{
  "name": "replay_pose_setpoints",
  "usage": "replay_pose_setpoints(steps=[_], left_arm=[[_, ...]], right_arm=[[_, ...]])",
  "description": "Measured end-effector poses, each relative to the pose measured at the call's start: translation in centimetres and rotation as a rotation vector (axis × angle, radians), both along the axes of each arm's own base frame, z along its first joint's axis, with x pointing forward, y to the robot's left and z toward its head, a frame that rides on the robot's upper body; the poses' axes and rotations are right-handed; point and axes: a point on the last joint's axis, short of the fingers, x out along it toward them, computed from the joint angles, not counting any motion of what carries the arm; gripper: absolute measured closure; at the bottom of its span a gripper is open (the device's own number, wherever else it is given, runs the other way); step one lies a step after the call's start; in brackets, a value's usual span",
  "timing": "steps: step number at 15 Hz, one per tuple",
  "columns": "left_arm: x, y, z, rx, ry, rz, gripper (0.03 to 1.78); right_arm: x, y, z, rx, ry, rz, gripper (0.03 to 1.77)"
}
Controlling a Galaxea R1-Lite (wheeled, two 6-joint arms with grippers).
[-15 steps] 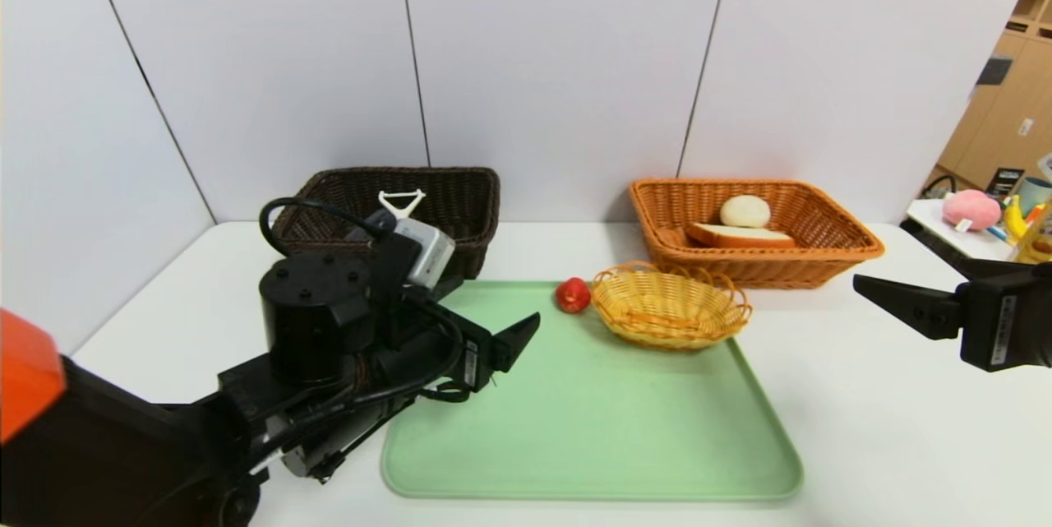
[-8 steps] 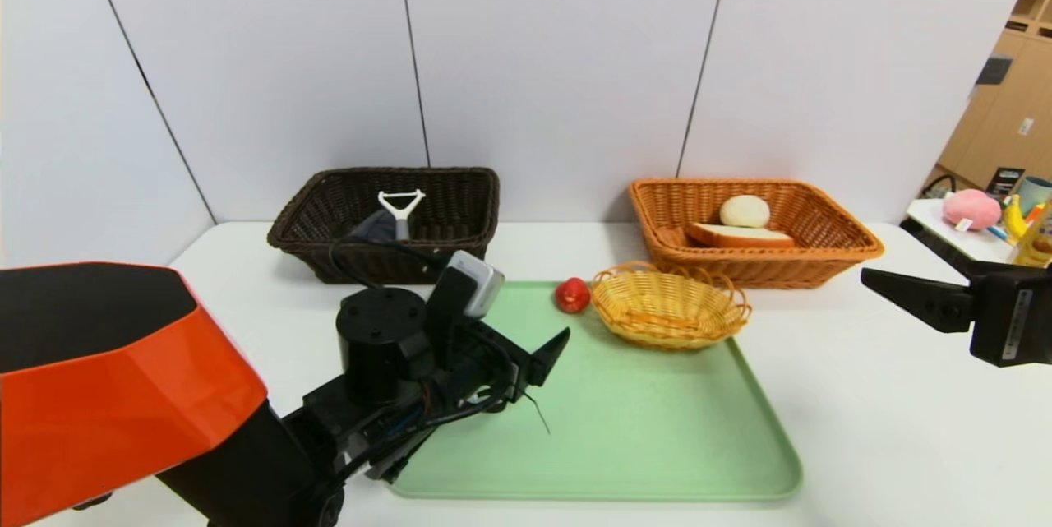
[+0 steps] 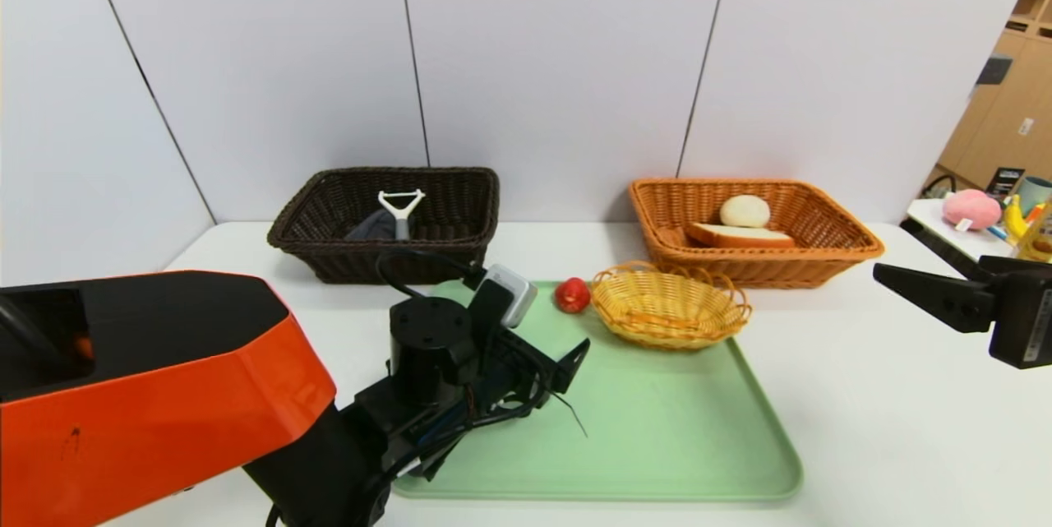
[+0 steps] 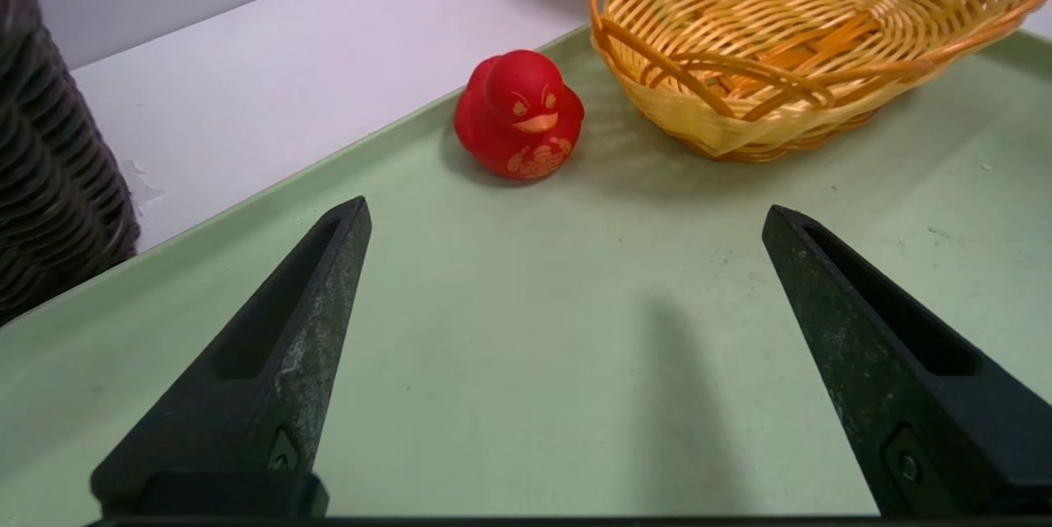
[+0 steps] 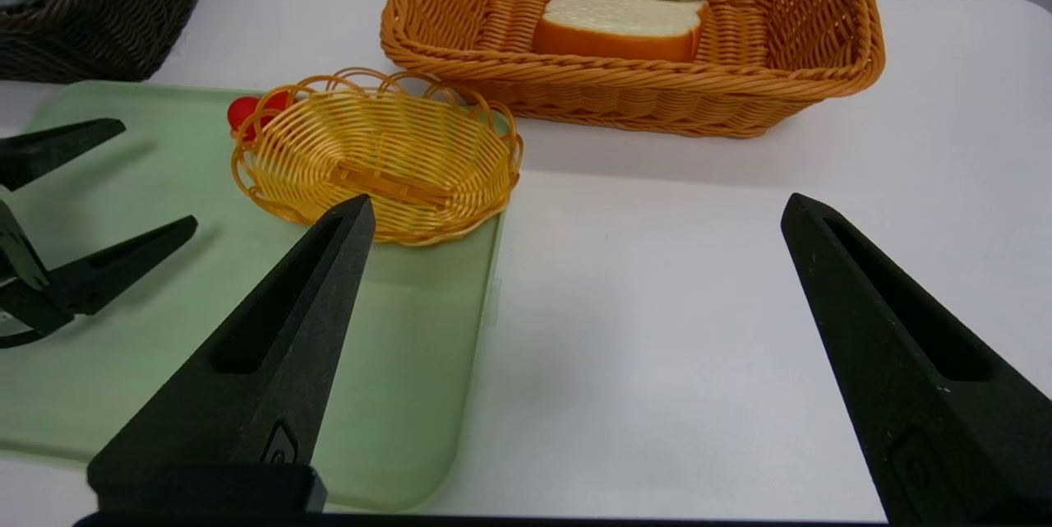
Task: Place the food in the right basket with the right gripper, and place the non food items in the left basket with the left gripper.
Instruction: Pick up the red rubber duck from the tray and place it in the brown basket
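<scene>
The left gripper (image 4: 565, 214) hovers low over the green tray (image 3: 657, 445), its two black fingers (image 4: 271, 346) spread wide with nothing between them. Straight ahead of its tips, a little toward the left finger, sits the small red duck (image 4: 519, 114) on the tray's far edge; it is apart from the gripper, untouched. Just beside the duck, ahead of the right finger, stands the small yellow oval basket (image 4: 789, 42), also on the tray; from the left wrist view duck and basket look close, though whether they touch is hard to tell.

Beyond the gripper and off to its left is the dark brown basket (image 3: 460, 190) on the white table (image 3: 888, 412), just past the tray's corner. Inside it lie a dark grey cloth (image 3: 371, 225) and a white-headed peeler (image 3: 401, 206), the peeler leaning against the cloth.

Farther ahead and to the gripper's right, behind the yellow basket, sits the orange-brown basket (image 3: 830, 223). It holds the bread slice (image 3: 740, 236) lying flat and the pale bun (image 3: 745, 211) resting behind it.

The right gripper (image 5: 575, 206) hangs above the bare table well to the right of the tray, away from every item, its fingers likewise standing far apart and empty, pointing toward the orange-brown basket.
</scene>
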Motion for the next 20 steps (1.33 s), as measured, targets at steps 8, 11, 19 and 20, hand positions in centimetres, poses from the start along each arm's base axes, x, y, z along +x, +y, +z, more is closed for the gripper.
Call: replay_pose_setpoints(steps=[8,11,19,20], left_arm=[[2.0,-1.9,0.2,0.036,0.049,0.000,0.12],[2.9,-2.7,0.1,0.038,0.059,0.003,0.12],[4.8,-2.6,-1.2,0.048,0.067,0.048,0.12],[4.9,-2.6,-1.3,0.048,0.066,0.057,0.12]], right_arm=[[-0.2,0.0,0.2,0.006,-0.010,0.009,0.09],[-0.4,-0.1,0.2,0.007,-0.015,0.010,0.09],[-0.7,-0.2,0.2,0.010,-0.020,0.016,0.09],[-0.7,-0.2,0.2,0.010,-0.020,0.016,0.09]])
